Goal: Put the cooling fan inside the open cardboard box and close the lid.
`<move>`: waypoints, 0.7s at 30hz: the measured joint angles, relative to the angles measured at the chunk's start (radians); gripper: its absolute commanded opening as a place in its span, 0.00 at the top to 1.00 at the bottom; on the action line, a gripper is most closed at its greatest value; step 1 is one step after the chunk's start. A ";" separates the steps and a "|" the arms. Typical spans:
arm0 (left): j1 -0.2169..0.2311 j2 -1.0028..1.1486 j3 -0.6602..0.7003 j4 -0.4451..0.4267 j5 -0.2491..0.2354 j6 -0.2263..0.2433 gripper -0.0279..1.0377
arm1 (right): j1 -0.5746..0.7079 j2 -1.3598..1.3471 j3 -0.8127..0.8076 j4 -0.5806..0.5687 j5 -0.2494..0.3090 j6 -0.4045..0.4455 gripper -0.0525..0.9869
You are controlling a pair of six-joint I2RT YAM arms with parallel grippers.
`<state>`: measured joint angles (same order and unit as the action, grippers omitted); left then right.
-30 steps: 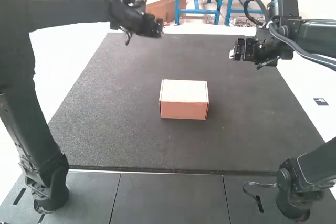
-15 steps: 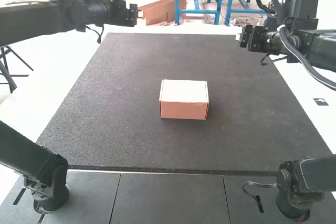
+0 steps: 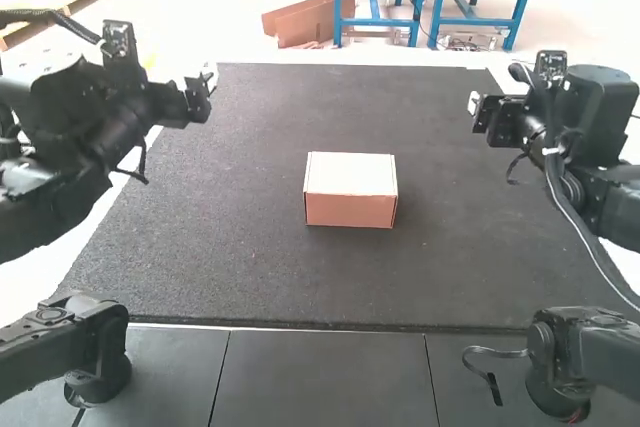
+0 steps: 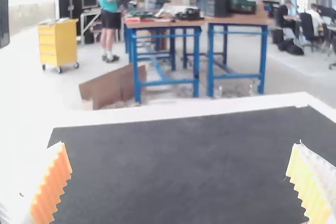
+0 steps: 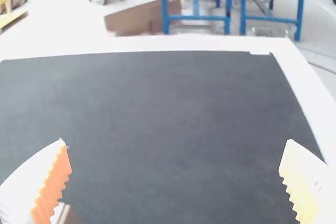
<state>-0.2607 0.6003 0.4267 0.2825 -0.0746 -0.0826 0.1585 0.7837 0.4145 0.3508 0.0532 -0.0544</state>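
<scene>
Cardboard box (image 3: 350, 190) sits at middle of black mat (image 3: 230, 247) on table, lid shut. Left tool (image 3: 202, 97) hangs above mat's far-left edge, fingers spread wide, grasping nothing. Right tool (image 3: 479, 115) hangs above far-right edge, likewise released. Both well apart from box.

1. No text, number or sign can be read anywhere in the views.
2. The cardboard box (image 3: 350, 190) shows plain brown faces with no legible print.
3. A small black tag (image 3: 611, 193) lies just right of the dark mat (image 3: 250, 247); its marking is too small to make out.
</scene>
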 measured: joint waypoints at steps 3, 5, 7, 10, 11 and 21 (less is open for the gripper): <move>0.000 -0.113 -0.091 0.000 -0.015 0.000 0.06 | 0.000 -0.057 -0.079 0.037 0.008 -0.015 0.07; 0.000 -0.192 -0.147 -0.001 -0.022 0.000 0.06 | 0.000 -0.095 -0.125 0.053 0.011 -0.025 0.07; 0.000 -0.267 -0.196 -0.008 -0.027 0.000 0.06 | 0.000 -0.127 -0.168 0.076 0.013 -0.030 0.07; 0.000 -0.388 -0.265 -0.032 -0.031 0.000 0.07 | 0.000 -0.166 -0.222 0.093 0.012 -0.037 0.07; 0.000 -0.430 -0.285 -0.049 -0.032 0.000 0.07 | 0.000 -0.177 -0.240 0.104 0.011 -0.041 0.07; 0.000 -0.588 -0.389 -0.125 -0.078 -0.007 0.07 | 0.000 -0.314 -0.404 0.132 0.011 -0.089 0.07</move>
<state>-0.2607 0.0120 0.0372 0.1574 -0.1524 -0.0895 0.1585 0.4702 0.0101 0.4828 0.0639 -0.1432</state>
